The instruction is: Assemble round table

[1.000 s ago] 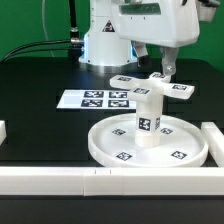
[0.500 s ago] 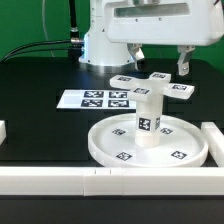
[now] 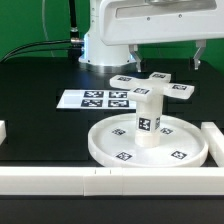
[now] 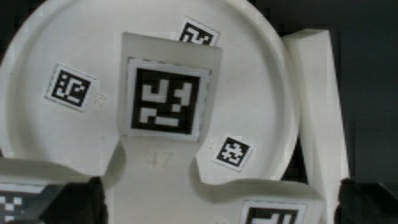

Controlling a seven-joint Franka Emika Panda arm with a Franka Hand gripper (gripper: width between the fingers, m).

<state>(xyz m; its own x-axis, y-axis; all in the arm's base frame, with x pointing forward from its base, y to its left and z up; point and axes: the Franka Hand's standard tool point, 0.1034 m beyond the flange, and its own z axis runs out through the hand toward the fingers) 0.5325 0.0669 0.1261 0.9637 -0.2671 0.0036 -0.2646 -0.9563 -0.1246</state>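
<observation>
The round rimmed disc lies flat near the front of the black table. The short thick leg stands upright on its centre. The cross-shaped foot rests on top of the leg. My gripper hangs above and behind the foot, open wide and empty, touching nothing. Two fingers show, one near the middle and one at the exterior view's right. In the wrist view the disc and the tagged foot lie below the open gripper, with a dark finger at each side.
The marker board lies flat behind the disc, toward the exterior view's left. Long white bars edge the table at the front and at the exterior view's right. The robot base stands at the back.
The gripper's fingers have stayed wide apart and the gripper has moved a little, keeping its height. The foot, leg and disc have not moved.
</observation>
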